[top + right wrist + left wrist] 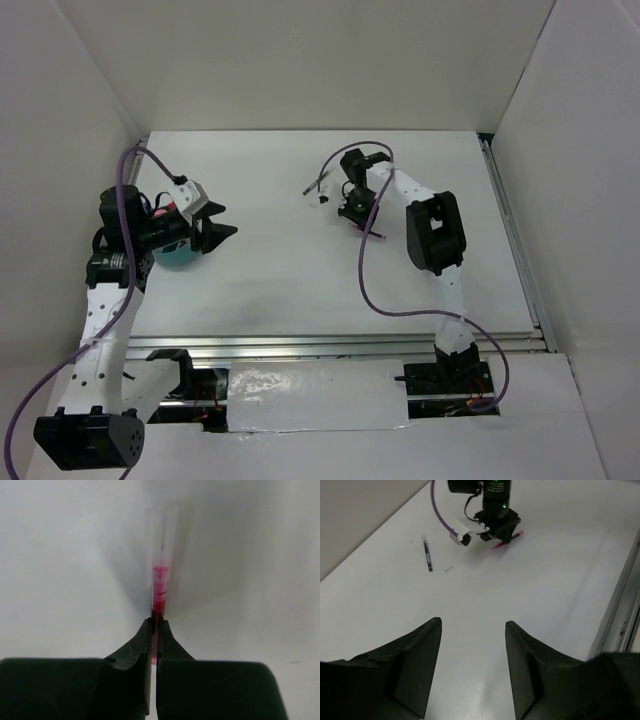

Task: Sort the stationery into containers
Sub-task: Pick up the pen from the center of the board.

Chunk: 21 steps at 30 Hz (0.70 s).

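My right gripper [352,213] is shut on a thin red pen with a clear cap [159,580], low over the table at the middle back. The pen's tip pokes out beside that gripper in the left wrist view [514,536]. A thin dark pen [427,555] lies loose on the table just beyond it, also in the top view [313,184]. My left gripper [215,235] is open and empty [472,622], pointing right across the table. A short teal cup [175,257] stands under the left wrist, mostly hidden by the arm. Something pink [159,211] shows just behind it.
White walls close in the table at the left, back and right. A metal rail [515,250] runs along the right edge and another along the near edge [340,345]. Purple cables loop off both arms.
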### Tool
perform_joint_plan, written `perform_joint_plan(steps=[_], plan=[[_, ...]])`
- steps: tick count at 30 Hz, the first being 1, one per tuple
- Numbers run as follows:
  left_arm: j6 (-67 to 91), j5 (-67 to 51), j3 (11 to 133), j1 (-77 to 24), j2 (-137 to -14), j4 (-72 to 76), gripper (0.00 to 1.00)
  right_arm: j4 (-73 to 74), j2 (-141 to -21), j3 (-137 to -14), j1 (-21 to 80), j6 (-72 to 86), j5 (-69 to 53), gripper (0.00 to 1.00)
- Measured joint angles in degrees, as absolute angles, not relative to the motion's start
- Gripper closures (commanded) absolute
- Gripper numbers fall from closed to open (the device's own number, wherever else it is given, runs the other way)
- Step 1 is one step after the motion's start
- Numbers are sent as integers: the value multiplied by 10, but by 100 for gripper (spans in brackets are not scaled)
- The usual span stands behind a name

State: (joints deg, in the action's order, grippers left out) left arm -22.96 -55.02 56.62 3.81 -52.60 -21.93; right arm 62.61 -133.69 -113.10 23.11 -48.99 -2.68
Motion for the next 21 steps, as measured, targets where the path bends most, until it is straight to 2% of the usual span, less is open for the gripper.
perform_joint_plan(steps=[4,10,12,17,21], plan=[[-71,-519,541,37,-502,-140,28,601,-1212,-1026,232,-430,-149,100],[178,-497,484,15,-451,-2,25,474,-889,-901,270,-265,-329,100],[239,-489,472,1,-441,32,25,430,-817,-886,302,-211,-377,100],[339,-452,467,-40,-428,92,24,369,-769,-874,359,-121,-448,100],[387,-438,467,-48,-429,123,23,357,-799,-851,361,-83,-449,100]])
